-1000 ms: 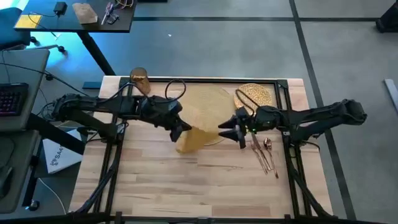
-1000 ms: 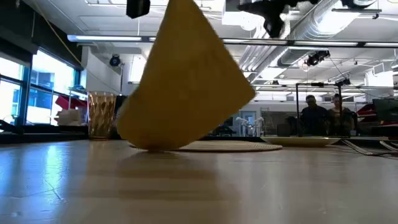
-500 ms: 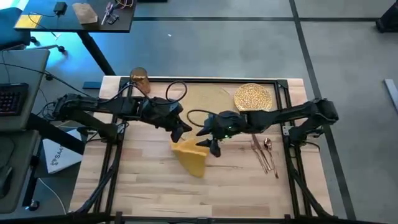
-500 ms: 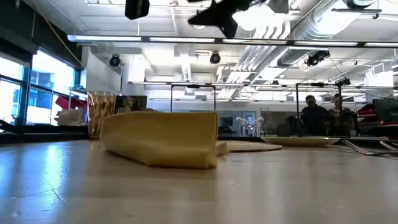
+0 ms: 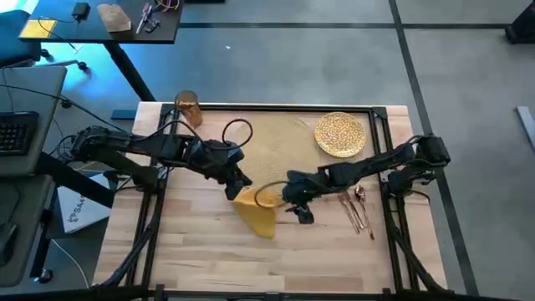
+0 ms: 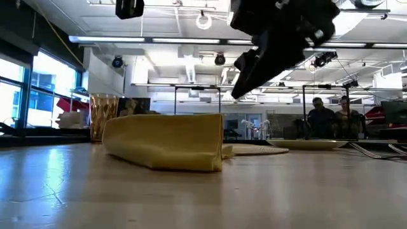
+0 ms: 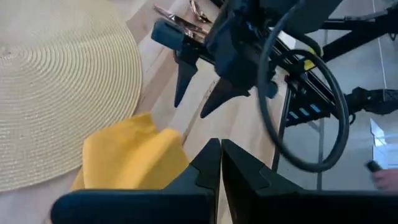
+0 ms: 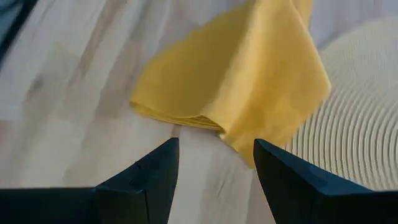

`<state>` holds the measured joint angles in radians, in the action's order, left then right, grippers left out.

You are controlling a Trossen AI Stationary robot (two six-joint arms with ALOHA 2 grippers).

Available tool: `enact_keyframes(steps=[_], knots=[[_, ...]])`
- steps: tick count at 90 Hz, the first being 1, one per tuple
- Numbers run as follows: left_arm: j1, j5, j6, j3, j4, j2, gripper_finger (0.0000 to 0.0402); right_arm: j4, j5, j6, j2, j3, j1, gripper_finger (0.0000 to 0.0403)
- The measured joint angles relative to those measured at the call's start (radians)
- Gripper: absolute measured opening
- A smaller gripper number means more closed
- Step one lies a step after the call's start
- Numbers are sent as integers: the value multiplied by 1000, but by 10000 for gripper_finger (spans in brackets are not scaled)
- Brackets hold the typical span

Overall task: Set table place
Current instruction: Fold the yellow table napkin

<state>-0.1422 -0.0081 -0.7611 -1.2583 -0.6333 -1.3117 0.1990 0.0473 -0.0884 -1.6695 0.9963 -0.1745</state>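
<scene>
The yellow folded napkin (image 5: pixel 257 211) lies flat on the wooden table (image 5: pixel 201 251). Its far end reaches the near rim of the round woven placemat (image 5: pixel 276 146). My left gripper (image 5: pixel 241 182) hangs shut above the napkin's left end, well clear of it (image 6: pixel 129 7). My right gripper (image 5: pixel 299 213) hovers open just right of the napkin, fingers slanting down toward it (image 8: pixel 214 162). In the low view the right gripper (image 6: pixel 240 79) is above the table. The napkin (image 8: pixel 236 81) has several layers showing at its edge.
The gold speckled plate (image 5: pixel 340 134) sits at the far right, beside the placemat. The amber cup (image 5: pixel 188 109) stands at the far left corner. Copper cutlery (image 5: pixel 358 205) lies right of my right gripper. Bare wood stretches along the near half of the table.
The napkin, which stood raised with only its lower end on the table, has fallen flat. My right gripper has swung from the right toward the table's left over the napkin, then come down and nearer beside it. My left gripper has stayed almost in place.
</scene>
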Motion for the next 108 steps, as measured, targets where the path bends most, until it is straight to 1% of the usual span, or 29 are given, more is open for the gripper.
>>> enact_keyframes(steps=[9,16,26,35,44,46,49,63,73,80,88,96,101,108], knots=[[-17,-2,-26,0,-4,0,0,-67,-42,-45,-55,-11,-5,193],[-30,-2,-44,0,-7,0,0,-96,-51,-73,-115,18,-5,190],[-43,-4,-66,0,-7,0,0,-92,-65,-95,-192,80,-5,167],[-53,-4,-75,0,-9,0,0,-91,-22,-93,-231,143,-5,117],[-57,-4,-75,0,-10,0,0,-29,-1,-44,-240,207,-5,36],[-58,-4,-76,0,-12,0,0,-6,-1,-30,-239,225,-5,24],[-62,-3,-75,0,-17,2,0,33,0,-1,-232,254,-5,13],[-69,-9,-35,0,-26,22,0,252,18,141,-161,437,26,2],[-75,-59,-14,0,-39,54,0,399,89,260,-104,598,62,1],[-76,-122,11,0,-48,93,0,494,101,393,-81,716,79,1],[-76,-194,39,0,-67,136,0,584,126,617,-78,814,96,0],[-72,-261,74,0,-86,172,0,621,180,766,-79,818,100,0],[-69,-296,91,0,-106,193,0,685,209,824,-79,781,95,0],[-67,-322,97,0,-132,211,0,758,216,884,-83,696,88,0]])
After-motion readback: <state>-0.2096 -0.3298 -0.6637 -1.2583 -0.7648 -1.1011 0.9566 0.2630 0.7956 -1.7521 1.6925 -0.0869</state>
